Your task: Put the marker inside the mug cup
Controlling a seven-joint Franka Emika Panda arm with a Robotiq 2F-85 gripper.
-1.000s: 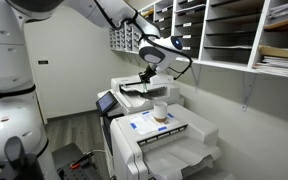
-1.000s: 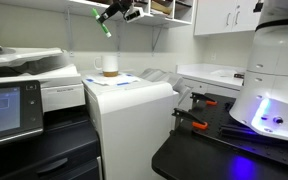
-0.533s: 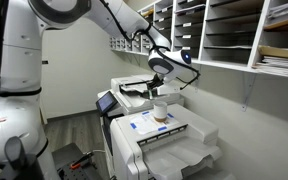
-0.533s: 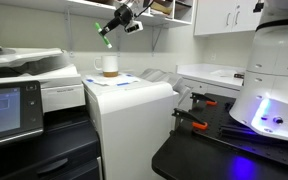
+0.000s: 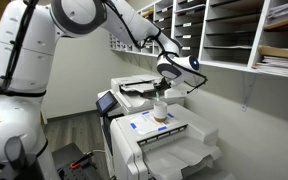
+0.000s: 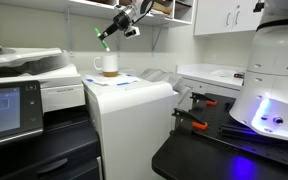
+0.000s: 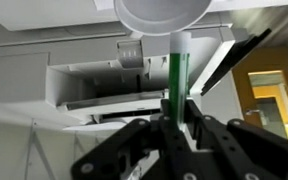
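Observation:
My gripper [image 5: 162, 86] [image 6: 108, 31] is shut on a green marker with a white tip [image 7: 176, 75] and holds it in the air above the mug cup. The marker shows in an exterior view, tilted, tip down and to the right. The mug cup, small and whitish, stands on top of a white printer in both exterior views [image 5: 160, 111] [image 6: 108, 65]. In the wrist view the cup's open rim [image 7: 164, 14] sits at the top edge, with the marker's white tip just below it. The gripper [image 7: 177, 122] grips the marker's green body between its black fingers.
The white printer [image 6: 124, 110] under the cup carries a blue-and-white sheet [image 5: 149, 124]. A second printer [image 5: 134, 90] stands behind it. Wall shelves with paper trays [image 5: 224, 30] hang close above. The robot base [image 6: 269, 80] sits on a dark table.
The gripper with the marker has moved toward the cup and lower, from above and behind it to nearly over it. The marker has kept about the same tilt. The cup has not moved.

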